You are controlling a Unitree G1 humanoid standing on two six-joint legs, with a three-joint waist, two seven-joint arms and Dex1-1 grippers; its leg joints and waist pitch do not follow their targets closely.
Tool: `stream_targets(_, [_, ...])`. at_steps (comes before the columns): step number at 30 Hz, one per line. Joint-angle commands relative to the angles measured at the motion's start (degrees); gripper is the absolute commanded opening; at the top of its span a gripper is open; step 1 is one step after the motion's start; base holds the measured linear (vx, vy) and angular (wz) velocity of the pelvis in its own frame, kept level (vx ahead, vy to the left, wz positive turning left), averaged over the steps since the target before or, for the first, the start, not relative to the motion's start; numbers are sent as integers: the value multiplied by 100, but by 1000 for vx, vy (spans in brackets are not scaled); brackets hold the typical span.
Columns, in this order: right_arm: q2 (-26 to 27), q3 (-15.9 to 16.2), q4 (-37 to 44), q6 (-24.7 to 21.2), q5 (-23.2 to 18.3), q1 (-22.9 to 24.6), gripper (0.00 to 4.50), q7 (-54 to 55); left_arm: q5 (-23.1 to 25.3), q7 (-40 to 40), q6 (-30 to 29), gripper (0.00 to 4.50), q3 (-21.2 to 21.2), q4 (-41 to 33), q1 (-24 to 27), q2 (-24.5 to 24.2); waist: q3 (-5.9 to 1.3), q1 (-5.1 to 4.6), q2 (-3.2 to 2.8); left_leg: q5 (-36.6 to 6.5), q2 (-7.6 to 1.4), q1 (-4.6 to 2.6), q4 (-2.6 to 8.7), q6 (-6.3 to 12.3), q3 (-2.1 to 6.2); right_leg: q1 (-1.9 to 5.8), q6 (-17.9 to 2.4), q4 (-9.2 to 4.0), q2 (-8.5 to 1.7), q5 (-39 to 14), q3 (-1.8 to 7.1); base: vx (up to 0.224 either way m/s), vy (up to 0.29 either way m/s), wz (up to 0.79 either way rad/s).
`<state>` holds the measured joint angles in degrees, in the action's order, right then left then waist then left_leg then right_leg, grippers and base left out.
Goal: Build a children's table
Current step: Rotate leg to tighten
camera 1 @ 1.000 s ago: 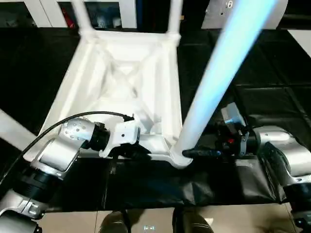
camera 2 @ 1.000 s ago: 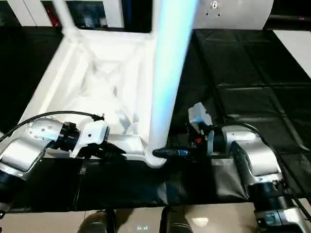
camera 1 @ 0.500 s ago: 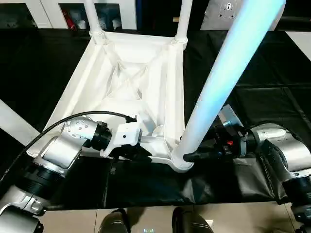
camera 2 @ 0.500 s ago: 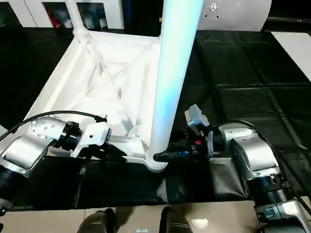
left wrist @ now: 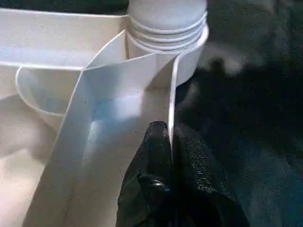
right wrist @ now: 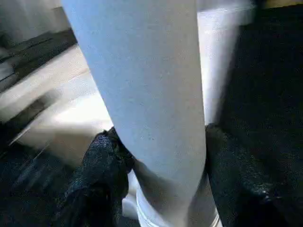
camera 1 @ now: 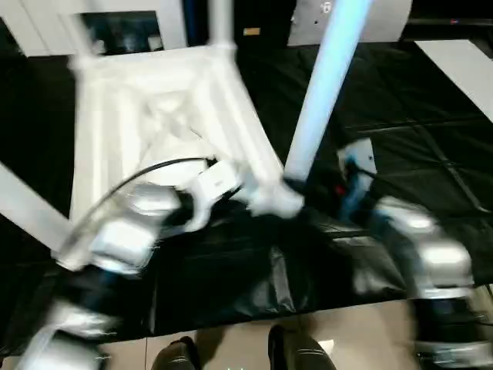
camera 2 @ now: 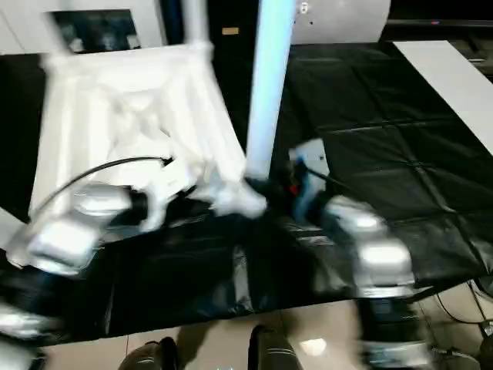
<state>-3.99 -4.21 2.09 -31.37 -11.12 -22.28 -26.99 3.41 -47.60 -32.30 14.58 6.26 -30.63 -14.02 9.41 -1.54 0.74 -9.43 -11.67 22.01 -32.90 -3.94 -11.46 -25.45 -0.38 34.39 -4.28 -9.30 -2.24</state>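
Tabletop is lying upside down across the upper left of the head view, ribbed underside up, on a black-covered desk. Legs are already standing in its two far corners, and one leg is rising from the near corner socket at centre frame, its long axis running up and slightly right out of the top edge.

Left fingers are pinched shut on a thin upright rib of the tabletop just beside that socket, as the left wrist view is showing. Right fingers are standing roughly half open on either side of the leg's base, just above the socket; whether they are actually pressing it cannot be told.

Leg base is sitting directly between the right fingers, so the right arm is the nearer one for seating or twisting it, probably along the leg's own axis, while the left is bracing the tabletop.
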Motion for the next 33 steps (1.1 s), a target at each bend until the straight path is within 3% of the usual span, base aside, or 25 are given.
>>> stream_targets(1, [669,580,-43,-395,-183,-124,205,480,-64,612,-13,0,231,60,-268,621,-423,48,4,-1049,-57,-78,354,125,67,294,-1020,-480,-235,-1775,225,0,0,0])
stream_targets(4, [874,572,-46,-319,-131,-193,205,781,28,907,-41,0,178,181,-362,832,-441,75,-9,-917,-56,-87,351,194,52,314,-1120,-441,-216,-1207,225,0,0,0])
stream_targets(6, [888,575,-22,-245,-115,-164,274,824,25,919,-27,0,198,184,-373,820,-443,90,-18,-632,-52,-62,354,389,50,367,-1268,-382,-209,-476,222,0,0,0])
stream_targets(7, [896,569,-1,-251,-90,-144,274,814,35,899,-42,0,202,163,-360,814,-439,95,-18,-632,-51,-61,354,413,48,374,-1292,-382,-214,-440,222,0,0,0])
stream_targets(11, [706,524,131,-301,-79,20,310,543,55,629,30,0,256,9,-215,623,-411,99,-26,-884,-68,-76,375,395,51,364,-1272,-427,-236,-869,218,0,0,0])
stream_targets(14, [7,432,22,-43,-192,81,331,-85,18,-2,536,0,441,-85,-25,71,-412,124,-26,-1001,-76,-71,386,368,77,388,-1161,-442,-248,-1054,214,0,0,0])
stream_targets(18, [-890,366,-221,605,-299,64,373,-1390,-143,-734,1006,0,435,-79,136,-464,-404,111,-36,-956,-89,-78,366,434,53,385,-1351,-415,-258,-847,225,0,0,0])
stream_targets(21, [-1419,428,-413,1059,-293,63,373,-2276,-333,-1424,1443,0,462,-59,220,-806,-417,156,-21,-936,-98,-87,353,514,45,386,-1406,-405,-268,-871,227,0,0,0])
stream_targets(22, [-1718,474,-485,1163,-465,76,373,-2921,-435,-1783,1654,0,501,29,226,-1031,-411,183,-31,-909,-112,-106,353,550,34,367,-1447,-401,-271,-844,236,0,0,0])
stream_targets(26, [-2147,589,-593,1208,-797,72,373,-3941,-469,-2201,2047,0,562,324,126,-1334,-423,278,-26,-831,-127,-134,345,688,28,360,-1568,-366,-254,-676,228,0,0,0])
stream_targets(30, [-2398,806,-841,1434,-843,-2,373,-4601,-565,-2741,2365,0,604,508,44,-1549,-425,323,-7,-906,-132,-128,342,631,23,361,-1585,-375,-294,-940,235,0,0,0])
stream_targets(32, [-2417,833,-929,1459,-865,-39,340,-4732,-602,-2862,2414,0,613,535,32,-1585,-435,323,2,-879,-138,-121,342,609,29,368,-1591,-365,-301,-961,236,0,0,0])
stream_targets(33, [-2479,940,-1166,1441,-936,-173,337,-5166,-682,-3239,2609,0,693,636,-15,-1688,-443,330,47,-856,-130,-118,335,624,32,377,-1584,-358,-299,-1031,228,0,0,0])
